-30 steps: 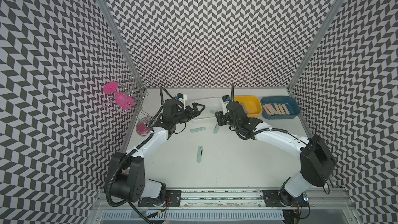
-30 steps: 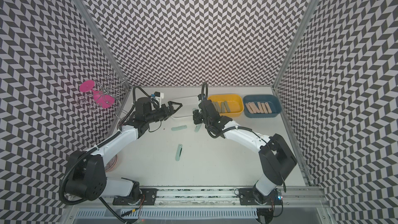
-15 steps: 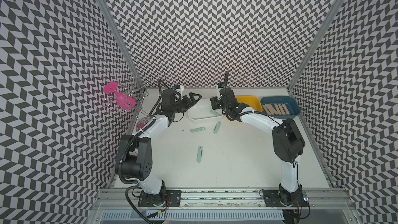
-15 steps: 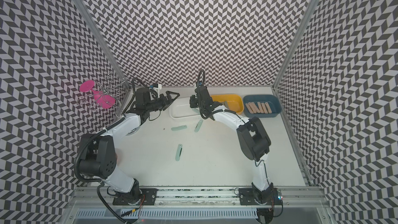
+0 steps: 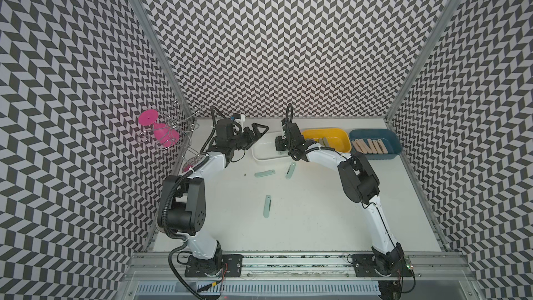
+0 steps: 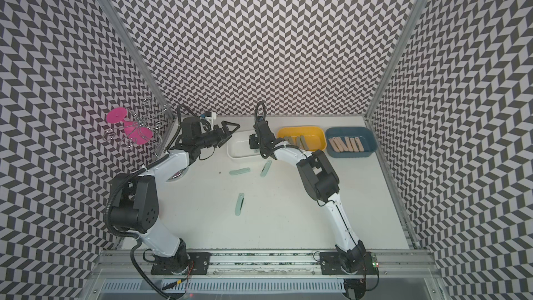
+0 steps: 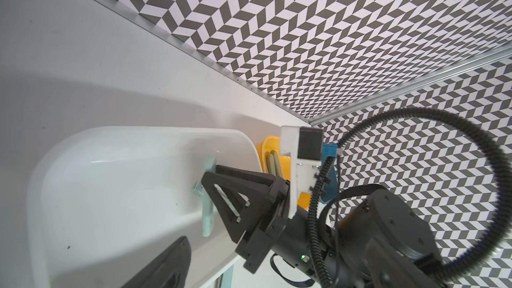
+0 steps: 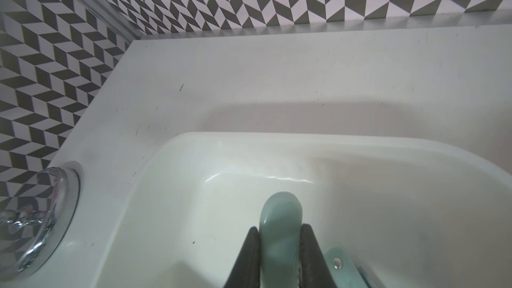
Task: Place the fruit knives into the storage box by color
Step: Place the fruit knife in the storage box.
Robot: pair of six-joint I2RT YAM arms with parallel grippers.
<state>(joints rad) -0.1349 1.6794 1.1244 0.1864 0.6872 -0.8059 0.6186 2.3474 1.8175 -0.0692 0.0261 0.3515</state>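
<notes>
One mint fruit knife [image 8: 281,211] hanging clamped in right gripper [image 8: 279,228] over white storage box [image 8: 171,189], perhaps nearly touching floor; opening slowly seeming best.

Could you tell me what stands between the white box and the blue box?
The yellow box, holding grey-green knives, stands between the white box and the blue box; both top views show it.

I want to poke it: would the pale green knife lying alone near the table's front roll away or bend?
It would probably slide, not roll: the pale green knife lies flat on the table, a flat bar. Likely stiff too: its held twin sticks straight out from the right arm's jaws without drooping.
</notes>
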